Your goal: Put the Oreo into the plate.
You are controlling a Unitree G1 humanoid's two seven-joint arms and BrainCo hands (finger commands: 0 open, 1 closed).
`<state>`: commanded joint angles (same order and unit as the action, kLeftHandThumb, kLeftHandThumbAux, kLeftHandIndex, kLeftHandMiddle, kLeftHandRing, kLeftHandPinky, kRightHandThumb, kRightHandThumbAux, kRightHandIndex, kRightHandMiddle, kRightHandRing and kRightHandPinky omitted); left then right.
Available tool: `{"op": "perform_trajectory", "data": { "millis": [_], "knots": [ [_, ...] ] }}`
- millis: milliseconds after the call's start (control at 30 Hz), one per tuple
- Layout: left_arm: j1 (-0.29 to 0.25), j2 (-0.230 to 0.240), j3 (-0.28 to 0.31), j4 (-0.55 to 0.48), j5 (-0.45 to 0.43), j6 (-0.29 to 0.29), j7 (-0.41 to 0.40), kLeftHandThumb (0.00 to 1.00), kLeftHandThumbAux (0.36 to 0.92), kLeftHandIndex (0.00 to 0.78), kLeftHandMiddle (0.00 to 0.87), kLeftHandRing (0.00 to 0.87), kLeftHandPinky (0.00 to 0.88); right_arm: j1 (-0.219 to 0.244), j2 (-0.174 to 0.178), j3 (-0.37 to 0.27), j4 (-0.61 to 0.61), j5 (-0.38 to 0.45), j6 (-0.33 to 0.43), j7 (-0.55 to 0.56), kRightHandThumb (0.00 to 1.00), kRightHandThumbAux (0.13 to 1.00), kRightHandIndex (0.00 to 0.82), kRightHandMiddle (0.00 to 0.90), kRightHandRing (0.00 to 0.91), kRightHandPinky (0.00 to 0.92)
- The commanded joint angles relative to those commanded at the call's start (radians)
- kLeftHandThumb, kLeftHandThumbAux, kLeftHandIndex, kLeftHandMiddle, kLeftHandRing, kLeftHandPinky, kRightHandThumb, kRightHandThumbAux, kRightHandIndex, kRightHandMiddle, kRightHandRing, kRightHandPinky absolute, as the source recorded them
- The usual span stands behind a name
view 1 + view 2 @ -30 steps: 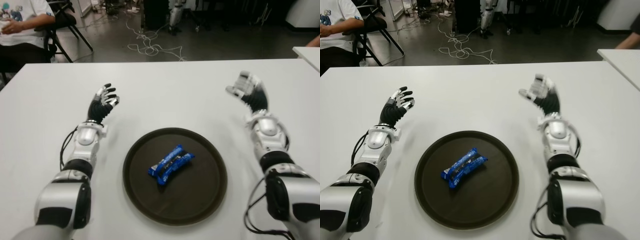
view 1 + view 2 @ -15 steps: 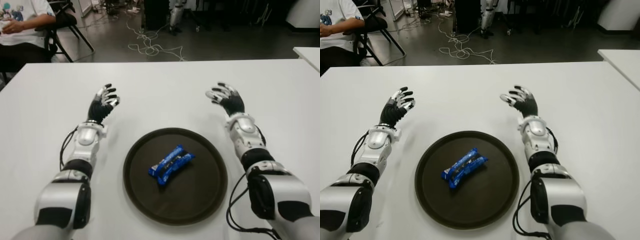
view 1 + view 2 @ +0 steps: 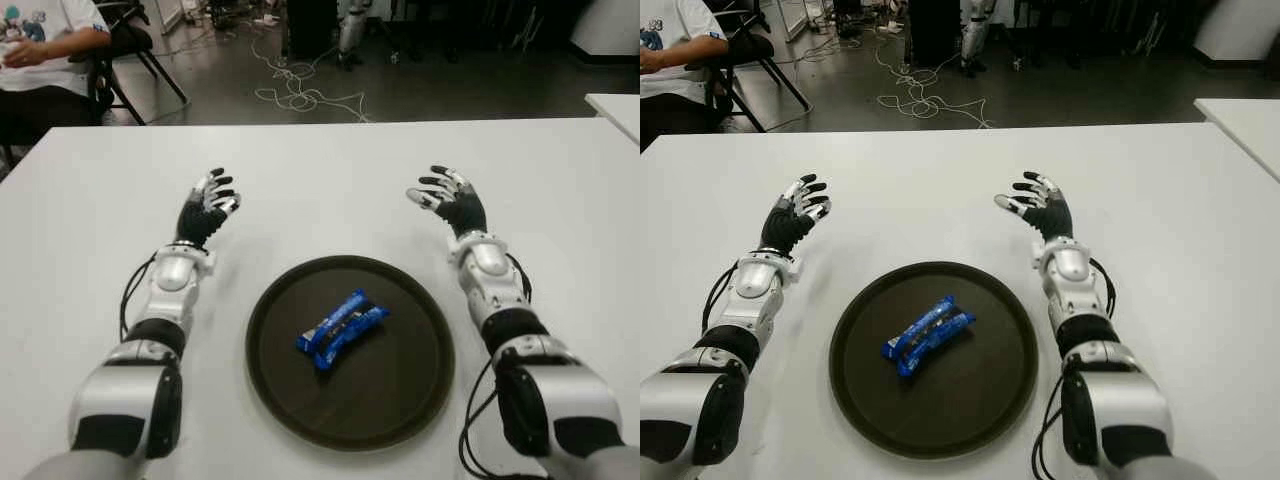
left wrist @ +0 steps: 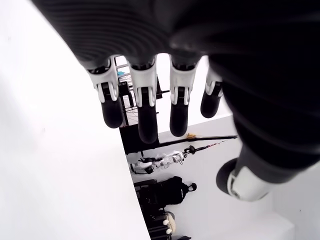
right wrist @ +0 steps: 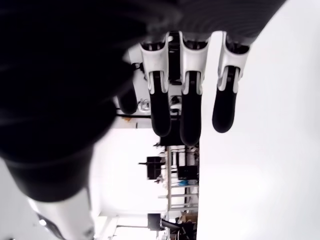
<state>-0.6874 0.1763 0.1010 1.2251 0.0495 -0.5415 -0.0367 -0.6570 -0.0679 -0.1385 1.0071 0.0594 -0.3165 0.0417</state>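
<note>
Blue Oreo pack (image 3: 341, 328) lies in dark plate (image 3: 400, 400); each robot hand empty, fingers spread.

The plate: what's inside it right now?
The blue Oreo pack lies inside the dark plate, near its middle. Nothing else shows there; what's beneath the pack is covered. Both hands are empty.

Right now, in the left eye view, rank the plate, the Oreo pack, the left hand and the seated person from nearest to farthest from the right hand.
1. Plate: just below the right hand, toward the robot.
2. Oreo pack: at the plate's centre.
3. Left hand: across the table, on the robot's left.
4. Seated person: beyond the table's far left corner.
</note>
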Motion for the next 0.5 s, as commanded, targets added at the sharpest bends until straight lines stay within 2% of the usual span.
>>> {"op": "perform_trajectory", "data": {
  "millis": [267,500],
  "knots": [
    [0.002,0.001,0.004,0.000,-0.007,-0.003,-0.013,0.163,0.641,0.086,0.178,0.165,0.157,0.046,0.008,0.016,-0.085,-0.007,-0.022,0.002,0.000,0.792,0.235,0.324,0.352,0.405],
    [0.021,-0.008,0.022,-0.023,-0.033,-0.031,-0.043,0.150,0.663,0.090,0.175,0.161,0.148,0.137,0.017,0.030,-0.246,-0.005,-0.024,0.012,0.000,0.765,0.232,0.319,0.351,0.401]
  ]
}}
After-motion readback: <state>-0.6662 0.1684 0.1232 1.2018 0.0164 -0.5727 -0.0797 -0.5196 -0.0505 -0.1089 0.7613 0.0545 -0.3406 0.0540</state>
